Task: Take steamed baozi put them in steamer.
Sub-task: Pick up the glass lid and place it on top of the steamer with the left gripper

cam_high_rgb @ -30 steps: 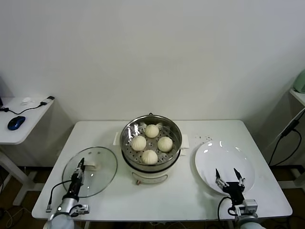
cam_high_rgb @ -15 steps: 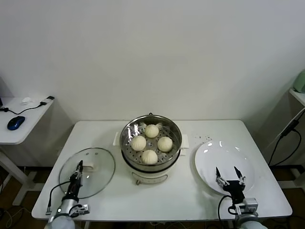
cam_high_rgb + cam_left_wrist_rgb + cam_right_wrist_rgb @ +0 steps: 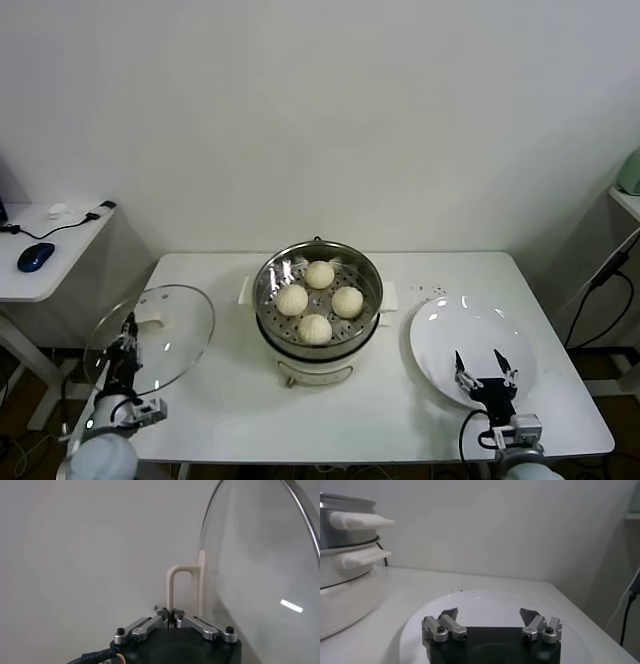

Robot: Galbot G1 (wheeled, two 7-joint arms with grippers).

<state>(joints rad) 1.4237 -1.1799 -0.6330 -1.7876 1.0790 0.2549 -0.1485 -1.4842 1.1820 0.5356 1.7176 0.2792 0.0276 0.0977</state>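
Observation:
Several cream-white baozi (image 3: 314, 328) lie on the perforated tray inside the steel steamer (image 3: 368, 282) at the table's middle. My left gripper (image 3: 128, 326) is shut on the white handle (image 3: 181, 587) of the round glass lid (image 3: 150, 338) and holds the lid tilted in the air at the table's left edge, well apart from the steamer. The lid glass (image 3: 260, 580) fills much of the left wrist view, with the left gripper (image 3: 171, 612) closed at the handle's foot. My right gripper (image 3: 480, 362) is open and empty over the near part of the bare white plate (image 3: 470, 325).
The right wrist view shows the right gripper (image 3: 489, 614), the plate (image 3: 485, 602) and the steamer's side with its white handles (image 3: 350, 555). A side table with a blue mouse (image 3: 33, 257) stands at far left. A black cable (image 3: 600, 290) hangs at far right.
My left gripper has lifted the glass lid off the table and carried it left, tilting it upright past the table's left edge. The right arm has not moved.

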